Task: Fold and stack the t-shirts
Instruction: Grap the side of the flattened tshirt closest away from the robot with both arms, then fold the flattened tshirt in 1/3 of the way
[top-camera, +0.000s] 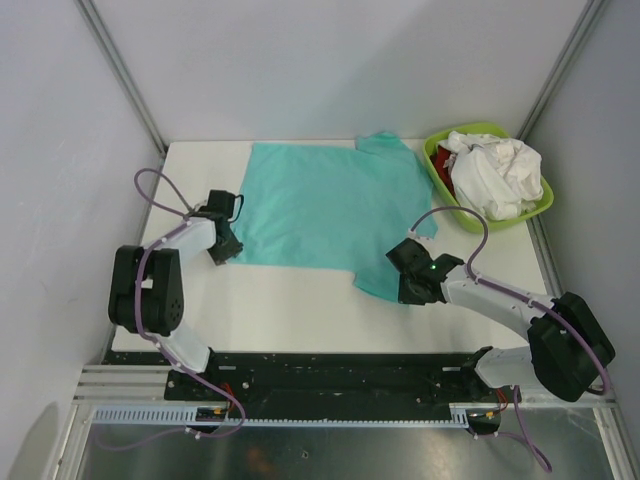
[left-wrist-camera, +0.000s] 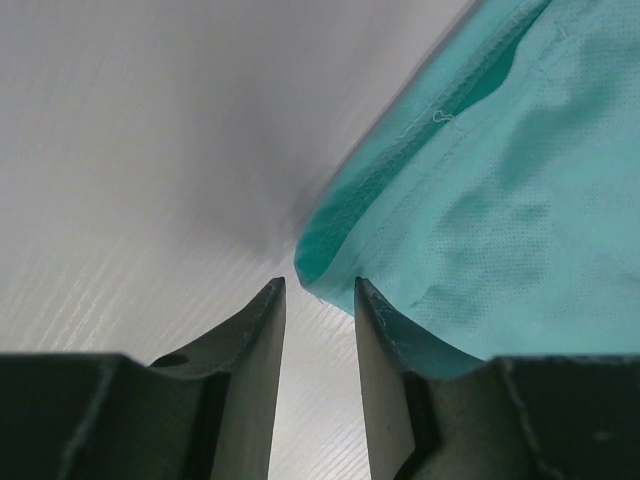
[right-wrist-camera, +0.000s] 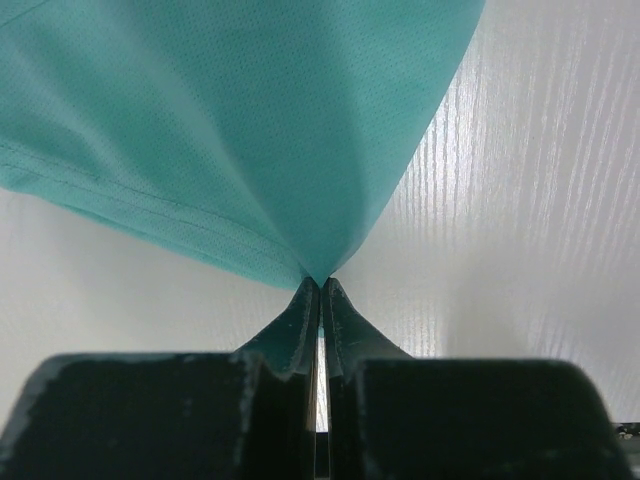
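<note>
Item: teal t-shirt (top-camera: 320, 205), spread flat on the far half of the white surface (top-camera: 290, 310).
My right gripper (right-wrist-camera: 320, 283): clamped on its near-right corner.
My left gripper (left-wrist-camera: 320, 287): fingers apart, near-left hem corner just ahead (nothing between them).
Green basin (top-camera: 468, 221), far right: white and red t-shirts (top-camera: 495, 175) heaped inside.

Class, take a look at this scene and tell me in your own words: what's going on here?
Two robot arms are working on a teal t-shirt spread on the white table. The right gripper is pinched shut on its near right edge. The left gripper is at the near left corner, jaws apart, not gripping it yet. In the green basin lie bunched white and red shirts. Nothing is folded yet.
</note>
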